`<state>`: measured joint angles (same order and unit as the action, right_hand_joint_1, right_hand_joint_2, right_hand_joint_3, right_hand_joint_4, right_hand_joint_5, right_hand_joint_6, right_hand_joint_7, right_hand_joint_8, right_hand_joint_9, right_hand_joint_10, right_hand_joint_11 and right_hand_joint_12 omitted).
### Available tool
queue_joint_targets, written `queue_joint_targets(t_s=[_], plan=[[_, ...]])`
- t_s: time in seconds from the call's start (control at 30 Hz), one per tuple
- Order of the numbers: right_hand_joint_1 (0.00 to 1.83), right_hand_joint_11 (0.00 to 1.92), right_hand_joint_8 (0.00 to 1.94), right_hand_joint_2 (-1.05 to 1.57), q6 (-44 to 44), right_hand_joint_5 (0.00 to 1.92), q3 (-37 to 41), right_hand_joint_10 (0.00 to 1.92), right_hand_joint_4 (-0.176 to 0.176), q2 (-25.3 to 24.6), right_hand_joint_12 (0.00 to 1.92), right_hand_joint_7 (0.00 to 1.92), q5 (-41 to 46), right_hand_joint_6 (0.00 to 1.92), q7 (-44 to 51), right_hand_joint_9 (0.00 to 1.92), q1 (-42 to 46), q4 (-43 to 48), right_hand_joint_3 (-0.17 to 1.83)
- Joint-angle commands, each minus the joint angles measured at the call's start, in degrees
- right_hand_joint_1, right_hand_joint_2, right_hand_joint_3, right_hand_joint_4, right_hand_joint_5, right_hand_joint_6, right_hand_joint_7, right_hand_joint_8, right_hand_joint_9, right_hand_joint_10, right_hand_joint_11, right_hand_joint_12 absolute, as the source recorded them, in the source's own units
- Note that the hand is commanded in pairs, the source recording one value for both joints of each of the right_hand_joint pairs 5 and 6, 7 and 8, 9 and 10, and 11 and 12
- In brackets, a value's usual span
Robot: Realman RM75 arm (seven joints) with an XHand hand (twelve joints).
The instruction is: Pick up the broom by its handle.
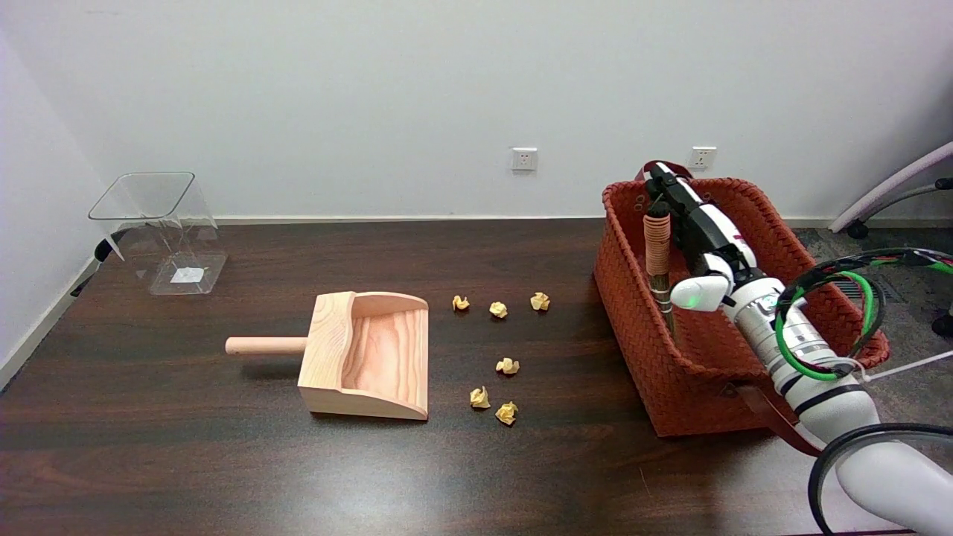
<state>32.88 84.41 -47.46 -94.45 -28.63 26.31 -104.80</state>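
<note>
Reaching into the woven basket [633, 313] at the bench's [223, 461] right end, we are bringing our right hand [696, 223] alongside the broom [658, 257], which is standing nearly upright against the basket's left wall, handle up. We are unable to tell whether the fingers are closing round the handle or lying beside it. Judging from here, a loose side-on grip is risking the broom tipping or catching the rim.
</note>
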Motion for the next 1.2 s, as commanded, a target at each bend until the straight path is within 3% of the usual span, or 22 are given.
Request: queue_joint_targets(t_s=[0.03,0.2,0.3,0.33,0.4,0.63,0.8,0.93,1.0,1.2], plan=[[1.01,0.00,0.06,-1.03,-0.8,0.00,-3.5,0.00,0.000,1.7,0.00,0.06,0.0,0.00,-0.2,0.00,-3.5,0.5,1.05],[1.04,0.03,0.12,-0.99,-0.8,0.03,-3.5,0.03,0.000,1.7,0.03,0.12,0.0,0.03,-0.2,0.03,-3.6,0.6,1.04],[1.06,0.06,0.29,-0.96,-0.8,0.06,-3.5,0.06,0.000,1.7,0.06,0.29,0.9,0.06,-0.2,0.06,-3.6,0.6,1.06],[1.06,0.06,0.38,-0.95,-0.8,0.06,-3.5,0.06,0.000,1.7,0.06,0.38,1.3,0.06,-0.2,0.06,-3.6,0.6,1.06],[1.07,0.13,0.89,-0.92,-0.8,0.13,-3.5,0.13,0.000,1.7,0.13,0.89,1.9,0.13,-0.1,0.13,-3.6,0.9,1.06],[1.03,0.44,1.42,-0.93,-0.8,0.44,-3.5,0.44,0.000,1.8,0.44,1.42,3.0,0.44,-0.3,0.44,-3.9,1.2,1.13],[0.98,1.04,1.68,-0.90,-0.8,1.04,-3.5,1.04,0.000,1.9,1.04,1.68,4.3,1.04,-0.3,1.04,-4.1,1.3,1.13],[0.97,1.62,1.92,-0.84,-0.9,1.62,-3.5,1.62,0.000,1.9,1.62,1.92,5.7,1.62,-0.3,1.62,-4.4,1.3,1.10],[0.97,1.88,1.92,-0.85,-1.0,1.88,-3.5,1.88,0.000,1.9,1.88,1.92,6.3,1.88,-0.3,1.88,-4.5,1.3,1.13],[0.98,1.92,1.92,-0.94,-1.6,1.92,-3.6,1.92,0.000,2.0,1.92,1.92,6.9,1.92,0.1,1.92,-5.2,1.3,1.17]])
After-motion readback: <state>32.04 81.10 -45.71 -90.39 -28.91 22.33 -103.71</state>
